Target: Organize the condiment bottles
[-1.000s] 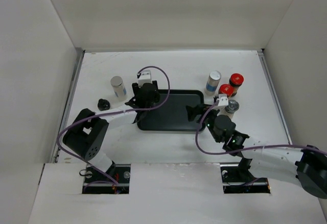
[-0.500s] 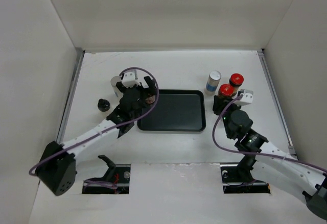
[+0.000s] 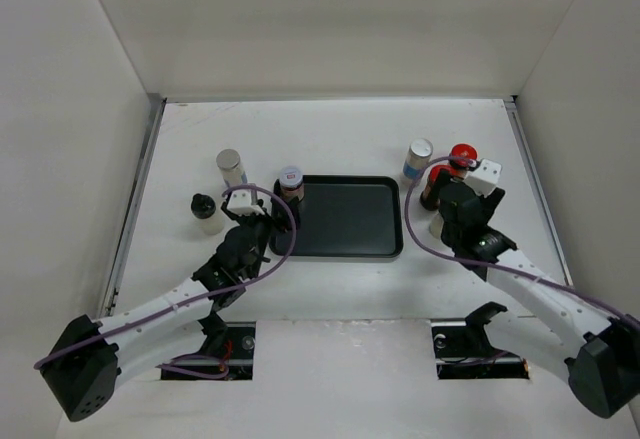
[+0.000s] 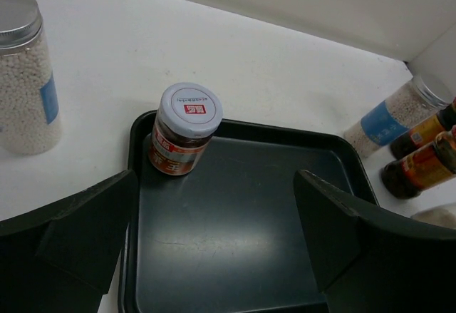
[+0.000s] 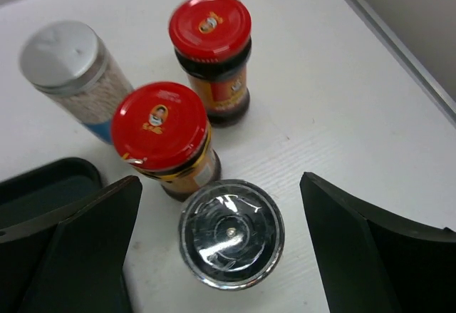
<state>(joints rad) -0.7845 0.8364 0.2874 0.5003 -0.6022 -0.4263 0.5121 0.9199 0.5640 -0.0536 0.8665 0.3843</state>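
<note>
Our left end effector gapes empty before the white-lidded jar, parked in the tray's upper-left corner; our right end effector hangs spread over the grey-lidded shaker, which we judge lines up a grasp

Tray: plain black.
Jar in tray: white lid with a red square mark; dark brown contents; orange-red label.
Left cylinder: silver cap, white granules, blue label.
Right cylinder: silver cap, white granules, blue label.
Far red-capped bottle: red cap, dark contents, orange label.
Near red-capped bottle: red cap, dark contents, yellow-orange band.
Shaker: glossy dark top, silver rim.
Black-capped bottle: black cap, pale body.
Table: white.
</note>
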